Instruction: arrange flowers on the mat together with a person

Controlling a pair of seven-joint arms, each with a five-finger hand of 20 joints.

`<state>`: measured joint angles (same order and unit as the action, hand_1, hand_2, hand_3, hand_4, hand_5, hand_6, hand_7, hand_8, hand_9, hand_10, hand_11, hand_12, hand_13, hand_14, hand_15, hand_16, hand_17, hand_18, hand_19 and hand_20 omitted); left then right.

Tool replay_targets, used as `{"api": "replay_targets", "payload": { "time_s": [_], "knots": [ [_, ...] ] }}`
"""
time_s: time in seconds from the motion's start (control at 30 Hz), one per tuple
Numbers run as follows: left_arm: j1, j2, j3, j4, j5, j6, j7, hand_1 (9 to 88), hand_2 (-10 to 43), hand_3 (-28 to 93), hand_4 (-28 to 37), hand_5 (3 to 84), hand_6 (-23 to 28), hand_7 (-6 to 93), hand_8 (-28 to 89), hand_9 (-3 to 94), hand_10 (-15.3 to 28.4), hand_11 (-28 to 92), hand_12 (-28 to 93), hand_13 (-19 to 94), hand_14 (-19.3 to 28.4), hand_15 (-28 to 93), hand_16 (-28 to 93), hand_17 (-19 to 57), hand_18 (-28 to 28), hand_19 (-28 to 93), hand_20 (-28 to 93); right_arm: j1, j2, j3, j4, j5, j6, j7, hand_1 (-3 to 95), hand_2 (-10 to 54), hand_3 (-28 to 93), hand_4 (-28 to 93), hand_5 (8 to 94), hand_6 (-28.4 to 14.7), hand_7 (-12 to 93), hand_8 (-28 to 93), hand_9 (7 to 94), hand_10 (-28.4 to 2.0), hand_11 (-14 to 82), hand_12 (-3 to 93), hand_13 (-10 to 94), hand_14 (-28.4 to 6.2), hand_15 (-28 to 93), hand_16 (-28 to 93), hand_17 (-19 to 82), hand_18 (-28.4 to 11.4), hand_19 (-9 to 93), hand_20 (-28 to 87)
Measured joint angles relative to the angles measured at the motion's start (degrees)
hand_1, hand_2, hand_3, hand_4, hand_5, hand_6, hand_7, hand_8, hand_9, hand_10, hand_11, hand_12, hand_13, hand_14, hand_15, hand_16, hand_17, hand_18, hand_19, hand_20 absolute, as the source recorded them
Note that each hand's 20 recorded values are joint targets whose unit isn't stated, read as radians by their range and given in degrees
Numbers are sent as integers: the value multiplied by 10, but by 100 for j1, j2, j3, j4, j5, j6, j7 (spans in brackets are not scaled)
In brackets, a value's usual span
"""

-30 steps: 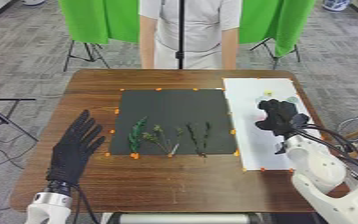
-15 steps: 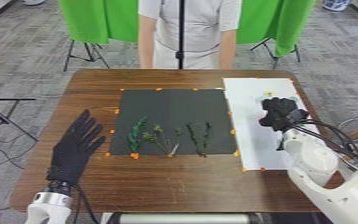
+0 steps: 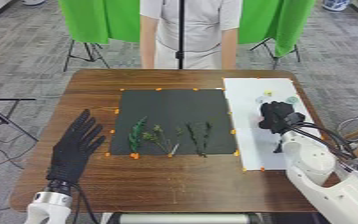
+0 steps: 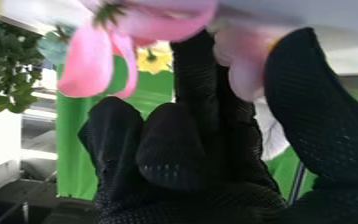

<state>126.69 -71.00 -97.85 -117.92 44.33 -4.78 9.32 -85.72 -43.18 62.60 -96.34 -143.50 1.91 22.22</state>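
Pink flower (image 4: 85,70), by my right hand (image 3: 278,116), right of frame.
Placed over white sheet (image 3: 254,150), probably to supply the central mat (image 3: 171,107); grip: I could not tell. Left hand (image 3: 69,155), lower left: fingers straight, likely kept aside for clearance.

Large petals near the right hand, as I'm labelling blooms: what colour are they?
The petals are pink, seen best in the right wrist view.
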Motion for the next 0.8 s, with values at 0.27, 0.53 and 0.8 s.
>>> {"api": "replay_targets", "payload": {
  "time_s": [0.27, 0.53, 0.8],
  "knots": [
    [-1, 50, -25, 0, -5, 6, 10, 252, -36, 730, -263, 242, 9, 166, -91, 177, 92, 118, 138, 157, 111, 129, 66, -123, 196, 392, 149, 36, -53, -134, 93, 115, 618, -373, 512, -95, 822, -260, 734, 1, 451, -47, 883, -70, 178, 462, 824, -32, 852, 225, 580, -178, 932, 687],
    [49, 408, -233, -2, -90, 83, 26, 250, -36, 731, -262, 242, 9, 164, -89, 177, 92, 117, 138, 157, 110, 130, 65, -123, 196, 392, 149, 199, -123, -411, -55, 243, 1288, -650, 492, -95, 827, -199, 758, 1, 431, -39, 902, -68, 160, 462, 833, -30, 848, 234, 591, -177, 932, 694],
    [225, 955, -678, -16, -236, 259, 72, 251, -36, 730, -263, 242, 9, 163, -88, 177, 92, 117, 138, 157, 110, 129, 65, -123, 197, 393, 149, 1007, -433, -1118, -351, 632, 1541, -1122, 491, -95, 818, -189, 776, 6, 407, -58, 920, -69, 130, 433, 832, -31, 847, 241, 589, -176, 932, 696]
  ]
}}
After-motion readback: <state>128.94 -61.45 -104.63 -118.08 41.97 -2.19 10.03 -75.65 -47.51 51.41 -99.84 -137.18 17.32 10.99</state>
